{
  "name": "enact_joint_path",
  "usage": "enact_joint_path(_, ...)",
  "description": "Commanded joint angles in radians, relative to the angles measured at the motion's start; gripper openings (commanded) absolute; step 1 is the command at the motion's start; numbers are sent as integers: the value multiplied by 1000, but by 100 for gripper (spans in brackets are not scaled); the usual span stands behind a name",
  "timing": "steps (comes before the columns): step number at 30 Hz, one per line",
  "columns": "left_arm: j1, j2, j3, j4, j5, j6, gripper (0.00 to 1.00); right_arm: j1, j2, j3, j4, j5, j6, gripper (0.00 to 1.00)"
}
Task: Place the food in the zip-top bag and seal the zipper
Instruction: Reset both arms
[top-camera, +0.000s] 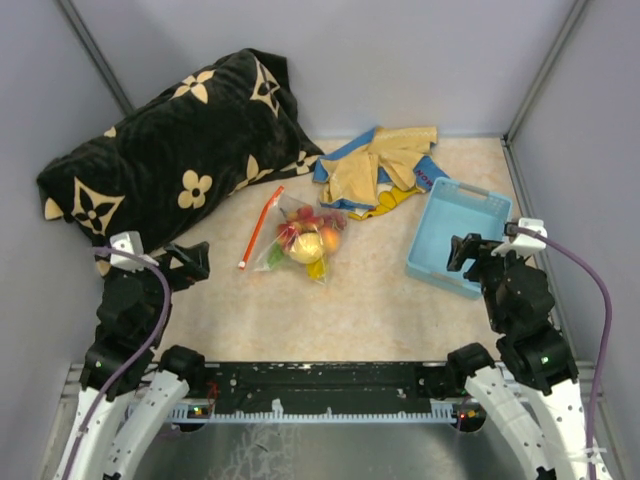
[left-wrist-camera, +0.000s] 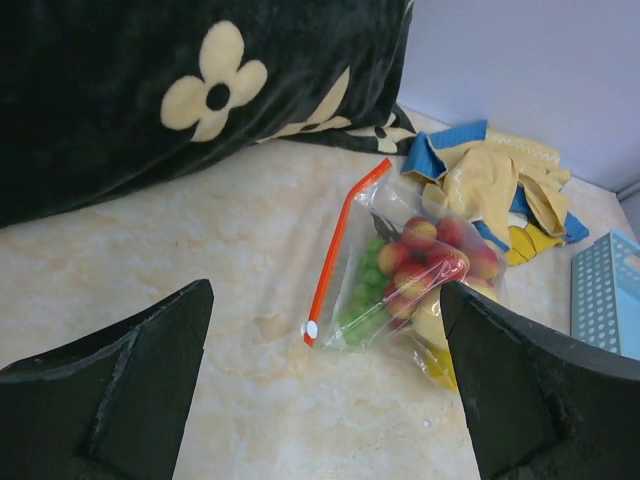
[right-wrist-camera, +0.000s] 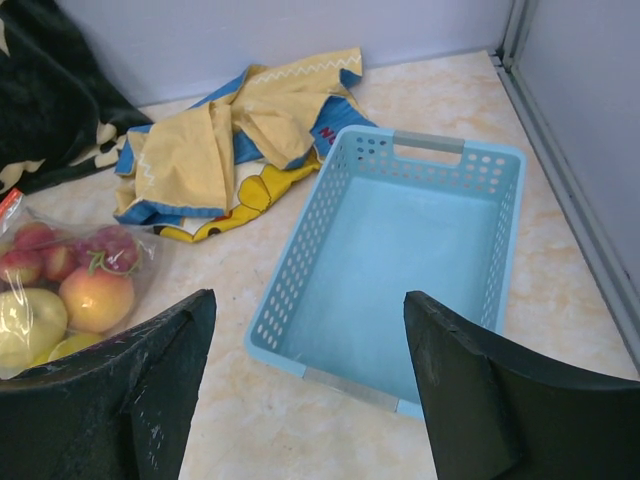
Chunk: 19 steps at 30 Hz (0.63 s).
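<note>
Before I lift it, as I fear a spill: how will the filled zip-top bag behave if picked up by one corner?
Probably floppy: the zip-top bag is thin clear film, wrinkled around the fruit. The round pieces would likely slide to the lowest corner and make it sag. The red-orange zipper looks straight and stiffer, so probably the firmer place to hold.

This is looking like a robotics lab cell rather than a home. Plain pale-grey panel walls (top-camera: 400, 60) and slim grey metal corner posts (top-camera: 540, 70) are boxing in a beige marble-patterned table (top-camera: 380, 300). A black-and-white left robot arm (top-camera: 125, 320) and a matching right robot arm (top-camera: 525, 300) are sitting bolted to a black metal rail (top-camera: 320, 380) at the table's near edge, with a purple cable (top-camera: 603, 300) trailing. Household props are lying staged on the table: a black velvety pillow with cream flowers (top-camera: 170, 150), a crumpled yellow-and-blue cloth (top-camera: 385, 165), a light-blue perforated plastic basket (top-camera: 470, 190) and a clear zip-top plastic bag (top-camera: 290, 215) of small plastic fruits (top-camera: 306, 245).
</note>
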Motion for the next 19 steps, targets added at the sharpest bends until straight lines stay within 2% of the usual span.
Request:
enact_joint_path(1,4,-96,-16,-32,-57,81,100,-9,-42,-16,76,48,-63,76)
enact_joint_path(9,4,-275,-132,4,-94,107,100,-9,-85,-64,112,-5,-116,77)
enact_joint_path(19,4,-278,-127,-13,-118,87,100,-9,-105,-86,130,-35,-153,77)
